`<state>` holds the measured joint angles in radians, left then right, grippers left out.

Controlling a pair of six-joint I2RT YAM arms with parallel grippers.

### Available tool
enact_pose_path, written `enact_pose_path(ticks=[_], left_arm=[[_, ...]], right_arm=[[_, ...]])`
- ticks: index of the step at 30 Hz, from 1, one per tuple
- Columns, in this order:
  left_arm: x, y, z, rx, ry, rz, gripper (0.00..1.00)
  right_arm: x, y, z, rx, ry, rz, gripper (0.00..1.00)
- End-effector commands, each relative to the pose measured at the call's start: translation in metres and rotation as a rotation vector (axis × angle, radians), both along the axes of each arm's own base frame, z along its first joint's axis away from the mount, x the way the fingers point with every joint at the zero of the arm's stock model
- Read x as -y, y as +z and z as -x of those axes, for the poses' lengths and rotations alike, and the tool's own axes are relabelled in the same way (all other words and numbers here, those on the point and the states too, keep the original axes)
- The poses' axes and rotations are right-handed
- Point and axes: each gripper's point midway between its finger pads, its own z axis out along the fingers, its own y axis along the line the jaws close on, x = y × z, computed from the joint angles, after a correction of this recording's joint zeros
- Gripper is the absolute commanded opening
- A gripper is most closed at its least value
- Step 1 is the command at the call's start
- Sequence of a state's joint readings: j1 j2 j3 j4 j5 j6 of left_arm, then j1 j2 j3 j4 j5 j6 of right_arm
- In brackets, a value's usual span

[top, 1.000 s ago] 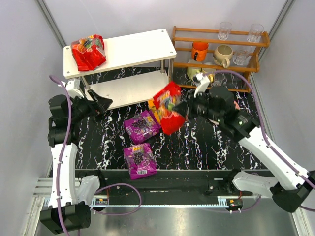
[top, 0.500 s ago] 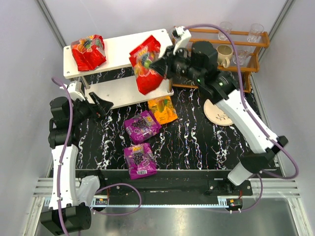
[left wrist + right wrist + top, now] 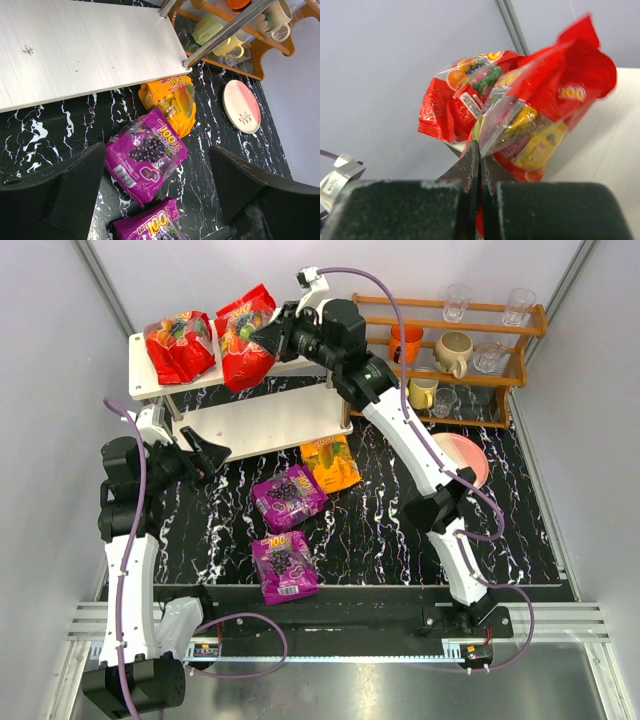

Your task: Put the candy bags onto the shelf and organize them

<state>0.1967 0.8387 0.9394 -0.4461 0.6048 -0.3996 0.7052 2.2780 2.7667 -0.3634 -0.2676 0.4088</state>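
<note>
My right gripper (image 3: pixel 268 337) is shut on a red candy bag (image 3: pixel 243 338) and holds it over the top board of the white shelf (image 3: pixel 310 335), next to another red bag (image 3: pixel 180 345) lying at the shelf's left end. In the right wrist view the held bag (image 3: pixel 540 120) hangs from my shut gripper (image 3: pixel 480 155), with the other red bag (image 3: pixel 445 105) behind it. Two purple bags (image 3: pixel 288 496) (image 3: pixel 283 565) and an orange-yellow bag (image 3: pixel 330 462) lie on the black table. My left gripper (image 3: pixel 155 190) is open and empty to the left of the purple bags (image 3: pixel 145 155) (image 3: pixel 150 227).
A brown wooden rack (image 3: pixel 450 350) with mugs and glasses stands at the back right. A pink and white plate (image 3: pixel 462 458) lies on the table to the right. The shelf's lower board (image 3: pixel 85 50) and silver legs (image 3: pixel 225 32) show in the left wrist view.
My right arm has carried the red bag up from the table and leftward across the shelf's top board, to beside the first red bag. The left arm has stayed still.
</note>
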Motion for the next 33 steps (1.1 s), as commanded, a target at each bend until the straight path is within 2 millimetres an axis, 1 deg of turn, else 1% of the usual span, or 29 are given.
enact_pose_path(ticks=[1,2,3,4,5,6,8,12,14,18,19,21,22,24,31,33], left_arm=[[0.005,0.022,-0.001,0.071,-0.024,0.018,0.87],[0.005,0.021,-0.001,0.070,-0.021,0.017,0.87],[0.005,0.020,-0.001,0.070,-0.022,0.017,0.87],[0.005,0.020,-0.001,0.071,-0.023,0.015,0.87],[0.005,0.020,-0.001,0.071,-0.023,0.015,0.87],[0.004,0.019,-0.002,0.069,-0.020,0.014,0.87],[0.005,0.019,-0.002,0.069,-0.022,0.014,0.87],[0.005,0.019,-0.003,0.069,-0.026,0.012,0.87],[0.005,0.018,-0.003,0.065,-0.025,0.014,0.87],[0.004,0.016,-0.002,0.061,-0.021,0.012,0.87],[0.004,0.017,-0.002,0.065,-0.020,0.011,0.87],[0.004,0.016,-0.002,0.063,-0.023,0.011,0.87],[0.005,0.016,-0.002,0.063,-0.024,0.012,0.88],[0.005,0.013,-0.002,0.057,-0.029,0.013,0.87],[0.007,0.010,-0.003,0.047,-0.038,0.026,0.88],[0.007,0.010,-0.003,0.048,-0.042,0.030,0.88]], right_arm=[[0.011,0.067,0.006,0.146,-0.017,-0.192,0.00],[0.014,0.064,-0.001,0.129,-0.014,-0.202,0.00],[0.008,0.050,-0.008,0.105,0.001,-0.191,0.00],[0.007,0.046,-0.012,0.097,0.003,-0.194,0.00],[0.007,0.049,-0.012,0.106,0.006,-0.203,0.00],[0.004,0.043,-0.016,0.103,0.008,-0.200,0.00],[0.004,0.043,-0.019,0.112,0.009,-0.211,0.00],[0.013,0.036,-0.035,0.091,-0.002,-0.225,0.00],[0.014,0.031,-0.041,0.089,-0.001,-0.227,0.00],[0.026,0.027,-0.055,0.073,0.010,-0.251,0.00],[0.026,0.025,-0.056,0.049,0.020,-0.260,0.00],[0.026,0.027,-0.056,0.066,0.040,-0.278,0.00],[0.023,0.023,-0.057,0.059,0.047,-0.276,0.00],[0.021,0.021,-0.056,0.056,0.066,-0.277,0.00],[0.012,0.002,-0.059,0.018,0.107,-0.276,0.00],[0.011,0.001,-0.059,0.013,0.114,-0.279,0.00]])
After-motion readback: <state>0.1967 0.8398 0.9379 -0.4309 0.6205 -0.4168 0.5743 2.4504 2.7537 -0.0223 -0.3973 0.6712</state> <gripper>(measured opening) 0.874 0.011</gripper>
